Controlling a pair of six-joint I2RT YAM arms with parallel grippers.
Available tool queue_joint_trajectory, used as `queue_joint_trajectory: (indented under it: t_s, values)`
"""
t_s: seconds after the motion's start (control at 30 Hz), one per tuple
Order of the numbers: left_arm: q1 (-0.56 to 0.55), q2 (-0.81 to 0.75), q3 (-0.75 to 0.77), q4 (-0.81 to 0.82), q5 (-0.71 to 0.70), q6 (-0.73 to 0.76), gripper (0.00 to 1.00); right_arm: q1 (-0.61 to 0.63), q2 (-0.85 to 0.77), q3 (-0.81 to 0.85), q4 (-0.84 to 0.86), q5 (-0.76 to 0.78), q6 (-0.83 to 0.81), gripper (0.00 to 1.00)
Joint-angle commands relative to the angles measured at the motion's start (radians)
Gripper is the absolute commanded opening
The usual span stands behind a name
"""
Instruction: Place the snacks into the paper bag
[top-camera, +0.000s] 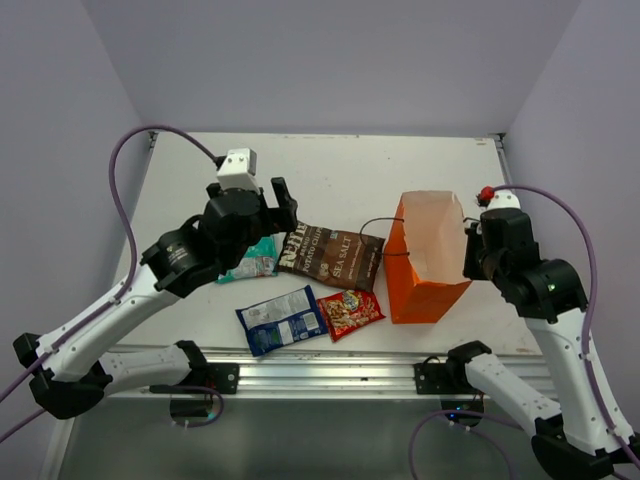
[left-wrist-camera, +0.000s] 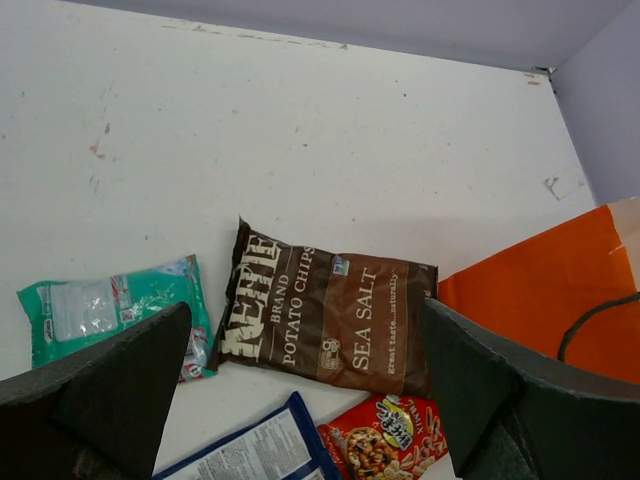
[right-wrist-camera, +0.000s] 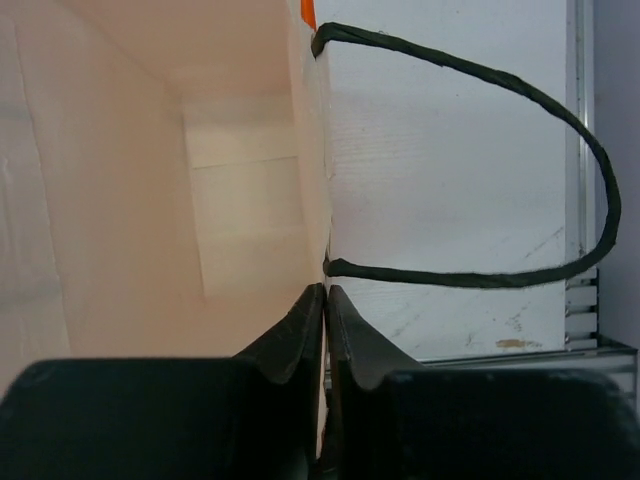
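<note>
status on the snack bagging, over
Left claw open over sea salt packet. Right claw shut on bag rim, bag upright. Teal packet, blue packet, red packet not yet bagged. Nothing blocking the bag mouth.

The left arm stretches forward with its elbow bent, the left pincer (top-camera: 272, 212) tilted down, well to the left of the paper bag (top-camera: 428, 292) and spread fully wide. The right arm rises at the bag's right side, where the right pincer (right-wrist-camera: 325, 295) is pinched tight on the bag's right wall at the rim.
</note>
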Motion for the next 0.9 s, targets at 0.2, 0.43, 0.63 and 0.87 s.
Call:
queue_joint_trajectory:
  t_s: [0.2,0.43,0.63,0.87]
  values:
    - [0.337,0.147,-0.225,0.247,0.312,0.158,1.00,0.001,-0.003,-0.010,0.048,-0.021,-0.024,0.00]
    - [0.393,0.438,-0.287,0.431,0.539,0.227,1.00,0.001,0.018,0.000,0.065,-0.035,-0.037,0.00]
    - [0.391,0.509,-0.339,0.527,0.610,0.224,1.00,0.001,0.025,0.011,0.077,-0.035,-0.041,0.00]
    - [0.373,0.624,-0.377,0.594,0.670,0.230,1.00,0.001,0.021,0.014,0.080,-0.043,-0.043,0.00]
